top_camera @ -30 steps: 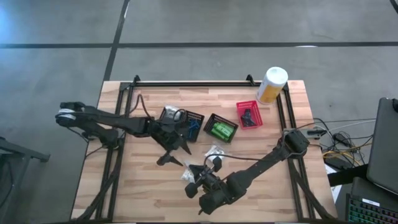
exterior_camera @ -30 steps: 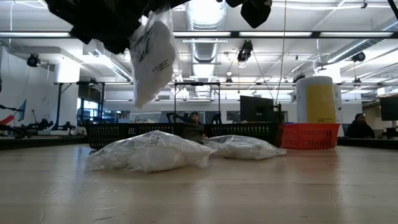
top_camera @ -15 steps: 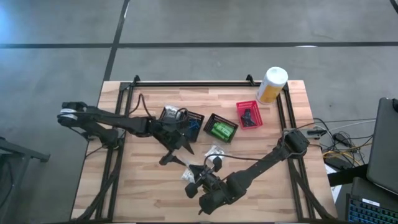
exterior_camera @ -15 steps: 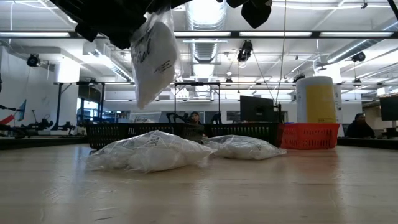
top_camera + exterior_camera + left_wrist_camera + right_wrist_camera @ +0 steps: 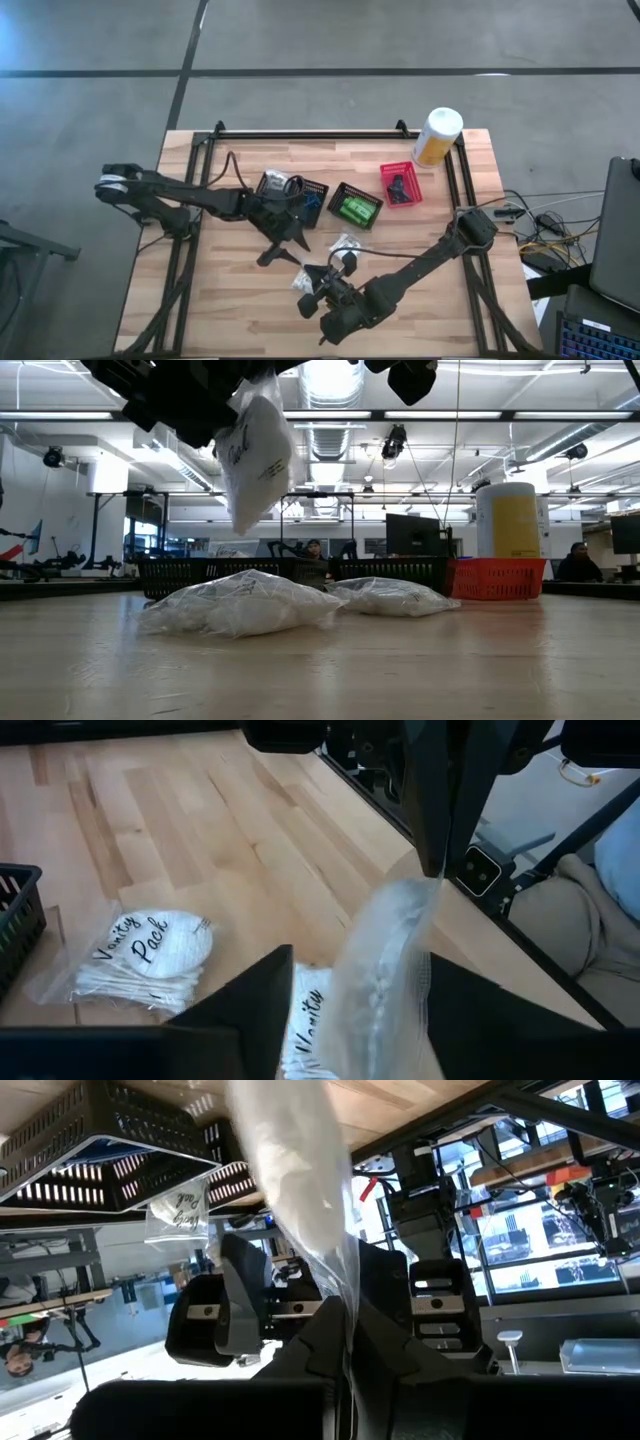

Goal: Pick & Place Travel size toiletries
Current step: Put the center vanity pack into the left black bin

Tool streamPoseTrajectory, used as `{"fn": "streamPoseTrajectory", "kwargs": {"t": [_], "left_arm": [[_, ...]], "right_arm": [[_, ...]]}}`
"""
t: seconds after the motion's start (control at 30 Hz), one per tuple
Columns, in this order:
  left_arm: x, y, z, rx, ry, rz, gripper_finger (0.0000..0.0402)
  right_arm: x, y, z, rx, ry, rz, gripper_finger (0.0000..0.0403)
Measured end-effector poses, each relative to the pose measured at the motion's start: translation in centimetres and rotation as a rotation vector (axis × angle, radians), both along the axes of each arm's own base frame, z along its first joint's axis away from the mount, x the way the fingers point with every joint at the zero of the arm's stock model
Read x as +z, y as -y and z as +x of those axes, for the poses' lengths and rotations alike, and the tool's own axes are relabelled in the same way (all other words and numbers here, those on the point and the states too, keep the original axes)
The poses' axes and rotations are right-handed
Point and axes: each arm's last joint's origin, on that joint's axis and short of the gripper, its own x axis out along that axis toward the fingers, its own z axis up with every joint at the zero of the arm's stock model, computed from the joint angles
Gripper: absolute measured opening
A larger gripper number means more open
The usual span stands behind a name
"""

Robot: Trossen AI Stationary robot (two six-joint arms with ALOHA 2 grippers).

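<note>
A clear-wrapped white pack [image 5: 255, 455] hangs in the air over the table's middle front; it also shows in the left wrist view [image 5: 385, 960] and the right wrist view [image 5: 295, 1175]. My right gripper [image 5: 345, 1350] is shut on it. My left gripper [image 5: 283, 250] is open, with a finger [image 5: 250, 1010] on either side of the hanging pack's lower part; whether they touch it I cannot tell. Two more clear-wrapped packs [image 5: 240, 605] [image 5: 390, 597] lie flat on the table, one printed "Vanity Pack" [image 5: 145, 955]. My right gripper pinches the pack's clear upper edge [image 5: 432, 885] between its two shut fingers [image 5: 440, 810], coming from the side. The pack hangs below the fingers, tilted, lifted clear of the table and of the packs lying under it.
Behind stand a black mesh basket [image 5: 290, 190] with a clear pack and a blue item, a black basket [image 5: 355, 207] with green packets, a red basket [image 5: 400, 185] with dark sachets, and a white-and-yellow canister [image 5: 437, 135] at the far right corner. A black frame [image 5: 300, 133] rims the table.
My left gripper has edged toward the table's right, closer about the hanging pack. The pack has swung a little sideways and tilted while still hanging from my right gripper.
</note>
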Motion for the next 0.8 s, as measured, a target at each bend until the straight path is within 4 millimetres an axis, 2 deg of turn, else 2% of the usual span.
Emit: {"fn": "streamPoseTrajectory", "kwargs": {"t": [0.37, 0.8], "left_arm": [[-0.01, 0.09, -0.06, -0.028, 0.001, -0.005, 0.0014], [-0.08, 0.07, -0.10, -0.027, -0.003, 0.004, 0.0003]], "right_arm": [[-0.01, 0.00, -0.01, 0.000, -0.001, 0.000, 0.0008], [-0.01, 0.01, -0.01, 0.000, -0.002, -0.001, 0.0008]]}}
